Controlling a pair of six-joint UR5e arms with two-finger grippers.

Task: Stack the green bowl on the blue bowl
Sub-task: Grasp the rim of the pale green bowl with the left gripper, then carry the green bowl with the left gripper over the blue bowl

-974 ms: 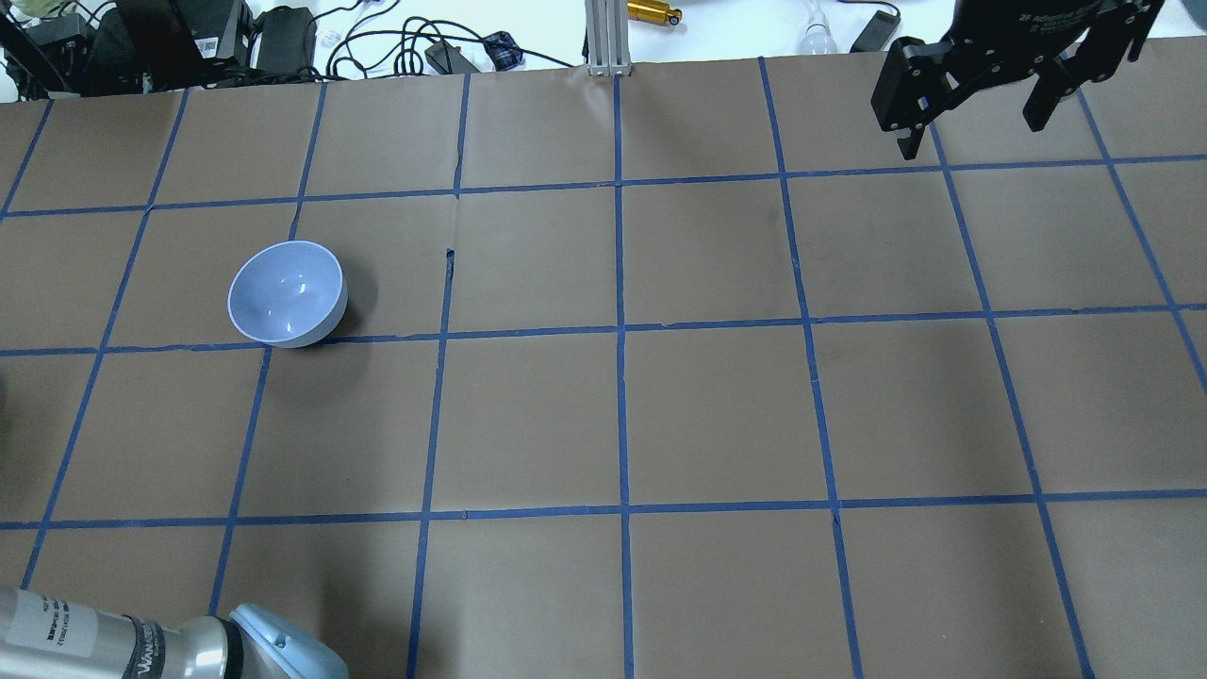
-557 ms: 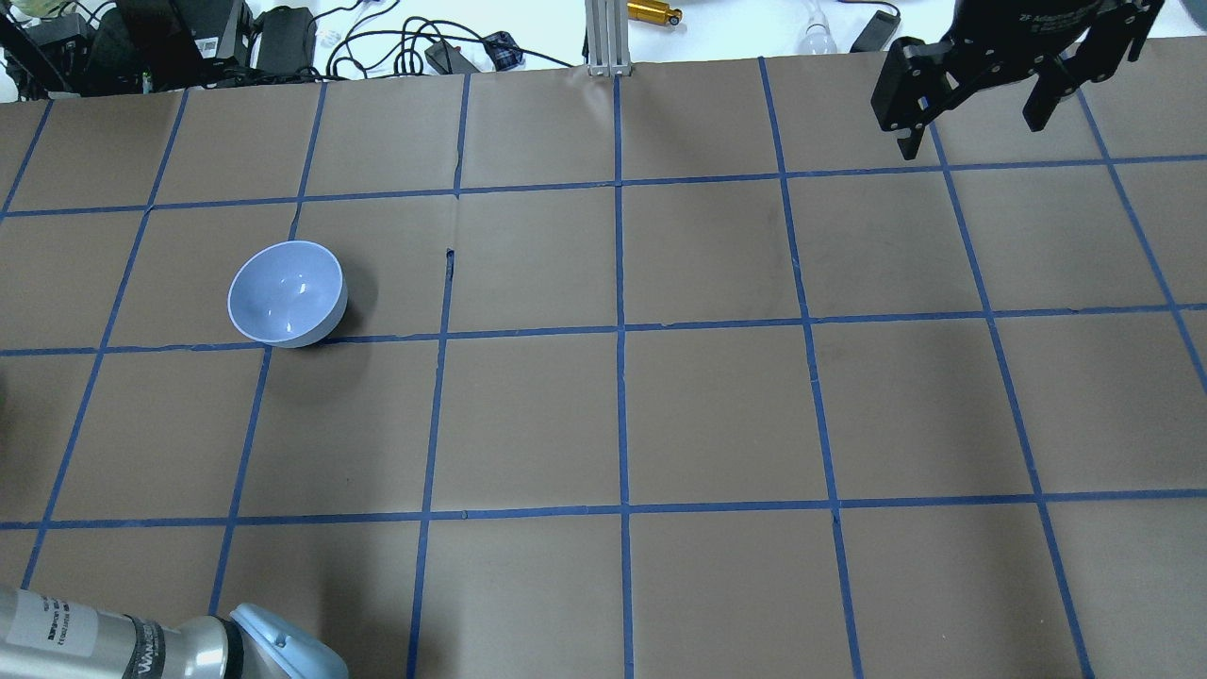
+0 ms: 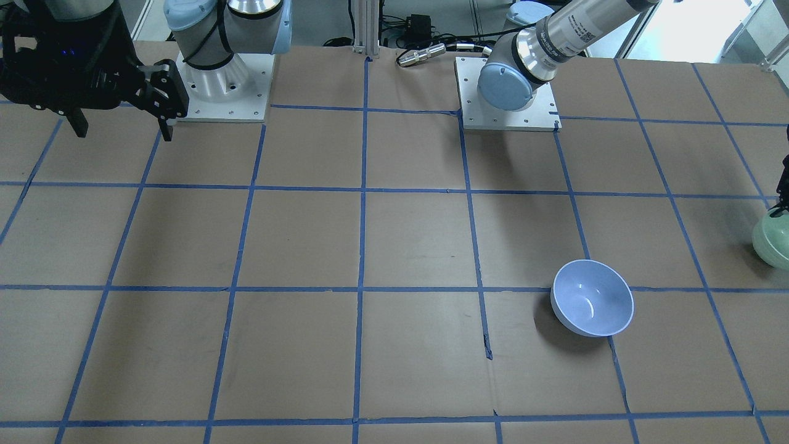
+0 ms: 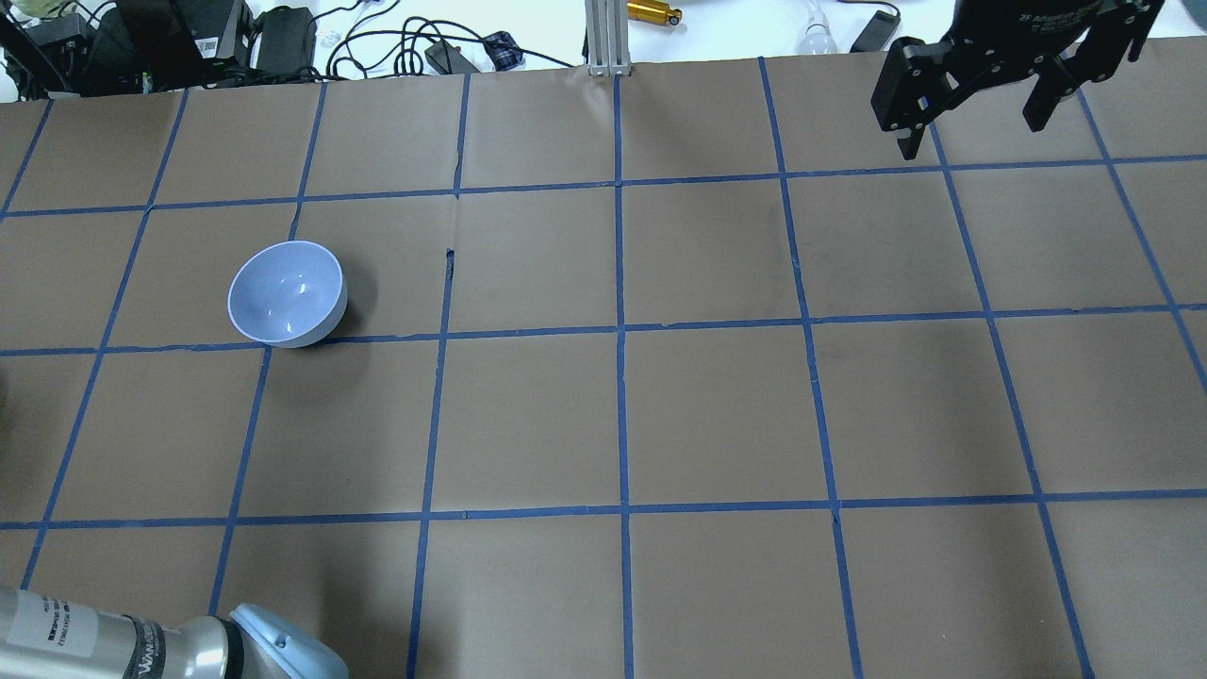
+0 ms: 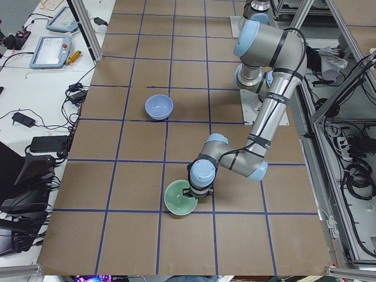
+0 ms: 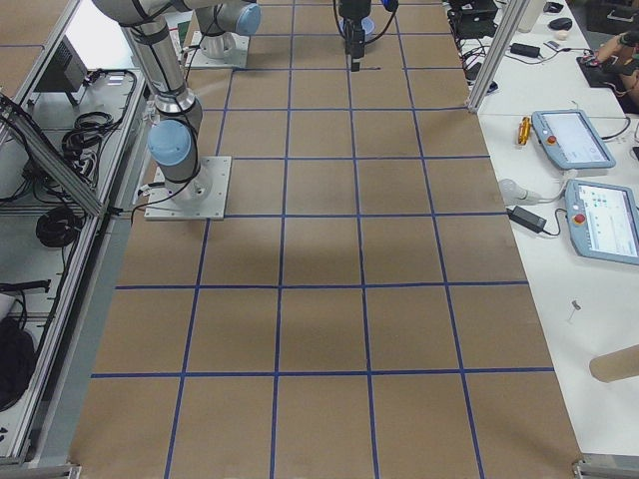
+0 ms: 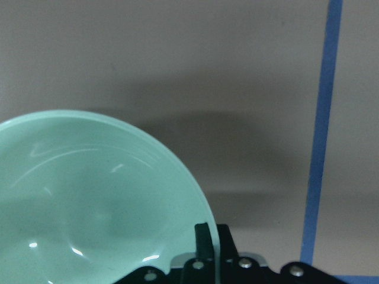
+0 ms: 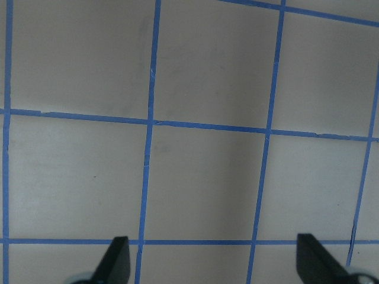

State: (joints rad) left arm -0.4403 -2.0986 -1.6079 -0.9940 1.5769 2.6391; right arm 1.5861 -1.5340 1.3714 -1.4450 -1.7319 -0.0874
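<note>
Green bowl (image 7: 100, 201) is rim-gripped by left end effector (image 7: 213, 242).

green bowl (image 3: 774, 245) partly off-frame

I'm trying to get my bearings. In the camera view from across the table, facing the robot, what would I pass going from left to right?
right gripper, black and open, above the table → blue bowl, upright on the brown paper → green bowl, partly cut off by the picture's right edge.
</note>
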